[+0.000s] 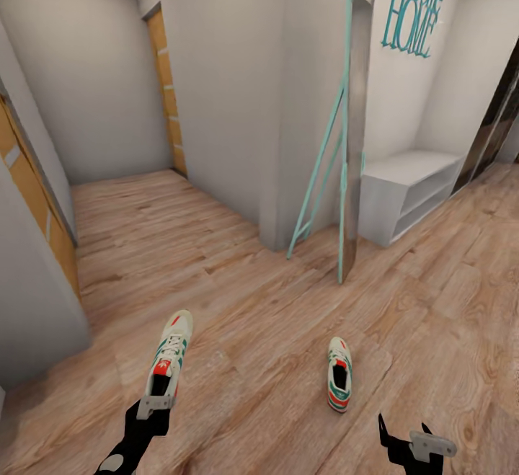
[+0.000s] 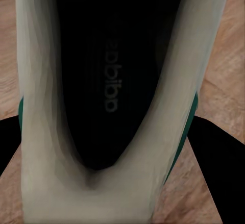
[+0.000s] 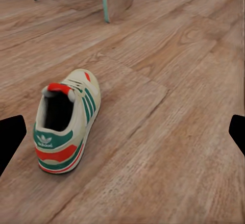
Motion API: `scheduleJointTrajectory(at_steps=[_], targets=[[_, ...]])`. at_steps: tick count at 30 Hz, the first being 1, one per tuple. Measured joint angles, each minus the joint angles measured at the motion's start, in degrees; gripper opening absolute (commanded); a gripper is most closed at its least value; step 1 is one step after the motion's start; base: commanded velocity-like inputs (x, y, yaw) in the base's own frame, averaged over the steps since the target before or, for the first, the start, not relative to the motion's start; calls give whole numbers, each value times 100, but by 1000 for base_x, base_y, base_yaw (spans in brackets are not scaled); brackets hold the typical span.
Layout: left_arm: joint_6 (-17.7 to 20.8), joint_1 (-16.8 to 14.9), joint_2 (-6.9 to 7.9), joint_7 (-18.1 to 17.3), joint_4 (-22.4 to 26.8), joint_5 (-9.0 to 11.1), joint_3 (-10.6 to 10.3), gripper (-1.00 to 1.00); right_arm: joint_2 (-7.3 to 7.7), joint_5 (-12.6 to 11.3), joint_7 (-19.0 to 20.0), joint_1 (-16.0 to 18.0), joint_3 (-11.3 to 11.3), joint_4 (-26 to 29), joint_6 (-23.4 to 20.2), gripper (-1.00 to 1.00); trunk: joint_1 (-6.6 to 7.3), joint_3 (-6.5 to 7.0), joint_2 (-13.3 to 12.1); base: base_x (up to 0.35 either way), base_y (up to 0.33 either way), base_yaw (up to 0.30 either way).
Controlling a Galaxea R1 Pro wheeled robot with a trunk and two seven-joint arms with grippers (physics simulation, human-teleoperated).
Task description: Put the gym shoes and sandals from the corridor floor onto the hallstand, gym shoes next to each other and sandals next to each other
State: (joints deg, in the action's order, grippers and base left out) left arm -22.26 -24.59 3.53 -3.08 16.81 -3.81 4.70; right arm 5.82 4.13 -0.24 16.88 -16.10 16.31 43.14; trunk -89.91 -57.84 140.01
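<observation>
The left claw is clamped on the heel end of one sneaker, whose toe points away from it; its wrist camera looks straight into the shoe's dark opening, a black finger on either side. The right claw hangs with its fingers wide apart, holding nothing. The other sneaker lies on the wood floor ahead of it and toward the left claw. The shoe rack stands well beyond both.
</observation>
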Motion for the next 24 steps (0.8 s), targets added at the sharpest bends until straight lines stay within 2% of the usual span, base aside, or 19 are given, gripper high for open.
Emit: scheduleJointTrajectory(at_steps=[10, 17, 24], targets=[[-1, 0, 1, 0, -1, 0, -1, -100, -7, 5, 2, 2, 7, 0, 0, 100, 0, 0, 0, 186, 277, -290], [3, 2, 0, -2, 2, 0, -1, -100, -9, 8, 0, 2, 9, -1, 2, 100, -1, -1, 0, 77, 56, -13], [3, 2, -2, 1, 2, 0, 0, -100, -9, 7, 7, 2, 10, -9, 0, 100, 0, -1, 0, 190, 223, 0]])
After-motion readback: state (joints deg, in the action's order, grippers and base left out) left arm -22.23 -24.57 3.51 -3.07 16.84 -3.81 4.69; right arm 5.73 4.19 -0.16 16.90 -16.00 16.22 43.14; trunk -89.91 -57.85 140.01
